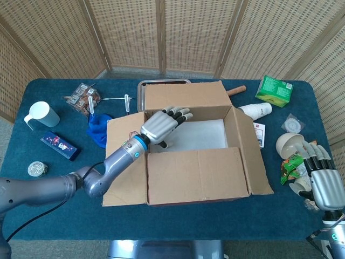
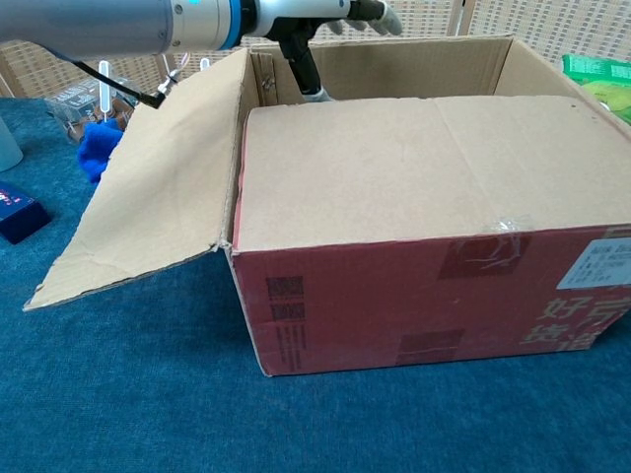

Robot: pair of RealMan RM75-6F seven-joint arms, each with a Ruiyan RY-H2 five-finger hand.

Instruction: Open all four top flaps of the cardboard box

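Observation:
The cardboard box (image 1: 237,137) stands mid-table, red-sided in the chest view (image 2: 424,296). Its left flap (image 1: 124,162) lies folded outward, the far flap (image 1: 186,95) lies folded outward, and the right flap (image 1: 253,156) leans outward. The near flap (image 1: 197,172) still lies flat over the front half of the opening, also seen from the chest (image 2: 424,168). My left hand (image 1: 160,126) hovers over the opening by the box's left rear corner, fingers spread, holding nothing; the chest view shows it (image 2: 315,20) above the near flap's inner edge. My right hand (image 1: 323,181) hovers open above the table's right front.
Left of the box lie a blue cloth (image 1: 99,129), a white mug (image 1: 42,114), a dark blue packet (image 1: 59,145) and snack packs (image 1: 82,99). A metal tray (image 1: 161,82) sits behind. A green box (image 1: 274,89), paper cups (image 1: 255,111) and a bowl (image 1: 288,144) crowd the right.

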